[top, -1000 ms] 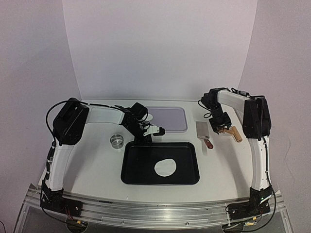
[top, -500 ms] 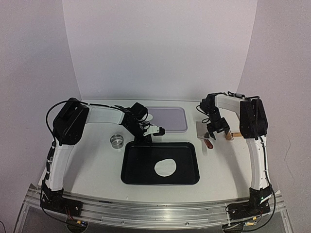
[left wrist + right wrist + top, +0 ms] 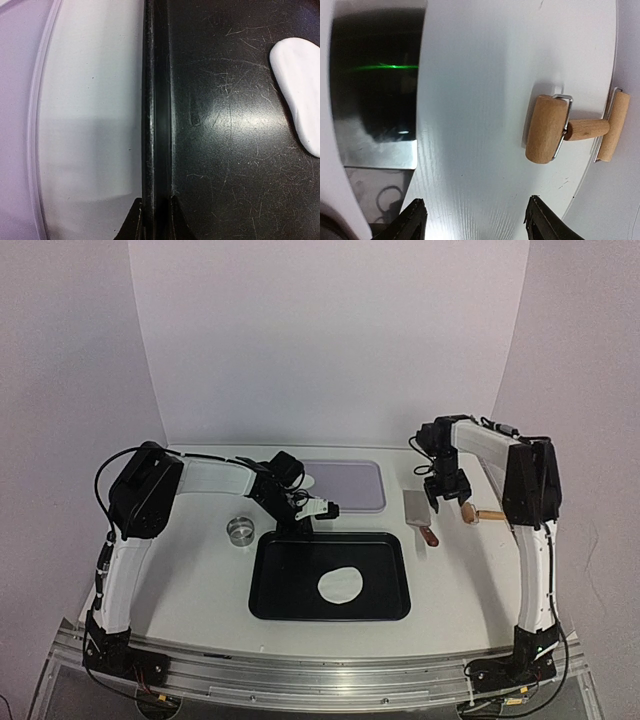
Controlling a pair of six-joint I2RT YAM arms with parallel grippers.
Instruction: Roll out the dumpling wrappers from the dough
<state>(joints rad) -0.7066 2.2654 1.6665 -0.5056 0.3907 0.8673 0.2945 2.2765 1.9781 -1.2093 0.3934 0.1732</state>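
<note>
**Q:** On the left side, what's there?
**A:** Small metal ring (image 3: 240, 529) sitting on the table (image 3: 200, 580). Next, left gripper (image 3: 300, 528), nearly closed, fingertips pinching the far rim of the black tray (image 3: 285, 590).
**Q:** Dough?
**A:** The dough (image 3: 341, 585) is a flat white patch with an uneven outline. It lies in the tray right of centre, well apart from that gripper.
**Q:** Right side?
**A:** Metal scraper (image 3: 417, 507) lying flat. Right gripper (image 3: 448, 496) is over the table just beside it, jaws wide, holding nothing. Wooden roller (image 3: 480, 513) lies near it, not touched.
</note>
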